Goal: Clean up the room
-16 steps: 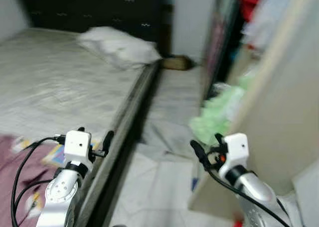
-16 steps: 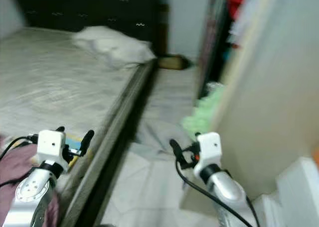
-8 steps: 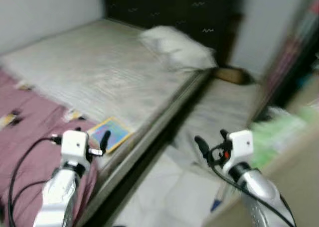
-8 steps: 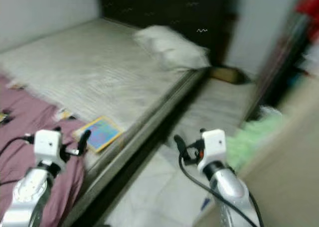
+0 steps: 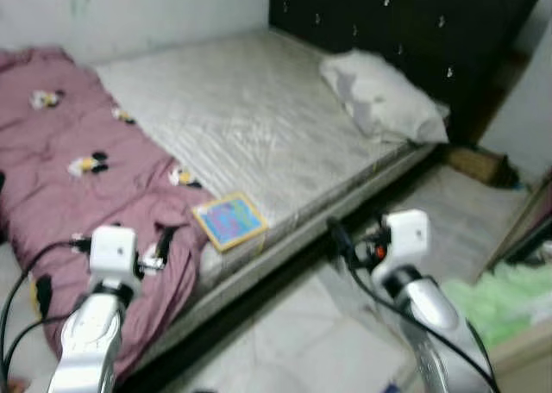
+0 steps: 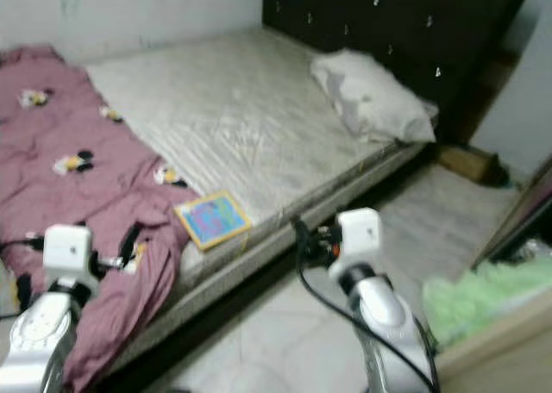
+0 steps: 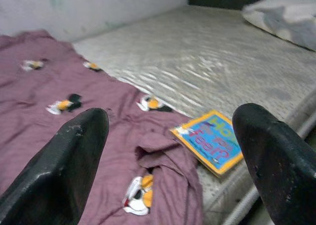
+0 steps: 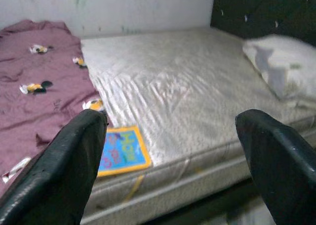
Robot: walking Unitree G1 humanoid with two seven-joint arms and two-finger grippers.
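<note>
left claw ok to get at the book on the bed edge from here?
Probably yes. The left claw is open, raised over the maroon blanket, and the book lies flat on the mattress just beyond it with nothing on top. Only a blanket fold beside the book's near edge could snag.

Left gripper (image 7: 170, 170), fingers (image 7: 61, 170) spread wide and empty, above the bed (image 7: 217, 62): a book (image 7: 211, 141) lies near the mattress's side edge, touching a maroon blanket (image 7: 74, 121); a pillow (image 7: 286, 18) sits at the far corner.
</note>
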